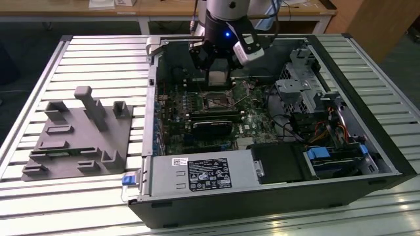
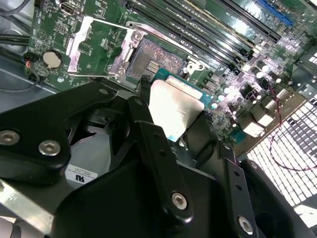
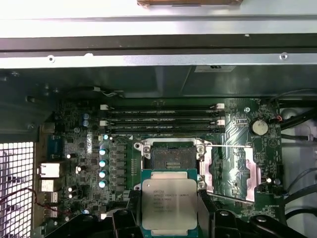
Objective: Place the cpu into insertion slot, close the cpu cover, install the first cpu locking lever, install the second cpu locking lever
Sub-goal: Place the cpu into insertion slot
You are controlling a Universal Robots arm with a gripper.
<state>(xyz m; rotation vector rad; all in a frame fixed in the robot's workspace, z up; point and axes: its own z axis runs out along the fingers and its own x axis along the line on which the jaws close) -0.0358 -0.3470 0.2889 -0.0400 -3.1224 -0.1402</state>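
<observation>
**CPU gripped just short of the open socket**

The end effector (image 3: 170, 217) is clenched on the cpu (image 3: 170, 201), gripping it by two opposite edges. The cpu hangs just beside the insertion slot (image 3: 171, 154), not seated in it. The cpu cover (image 3: 232, 171) lies flipped open next to the slot, leaving its dark centre bare.

Lower part of cpu (image 2: 174, 111) behind the jaws

Exterior view: high, well off, looking down on the whole open case (image 1: 276, 204) and surface (image 1: 98, 59).
First wrist view: near, square onto the board (image 3: 237, 124).
Second wrist view: nearer, slanted.
Shared: both wrist views catch the insertion slot (image 3: 171, 156) (image 2: 153, 62) and cpu (image 3: 169, 203) (image 2: 173, 106).
</observation>
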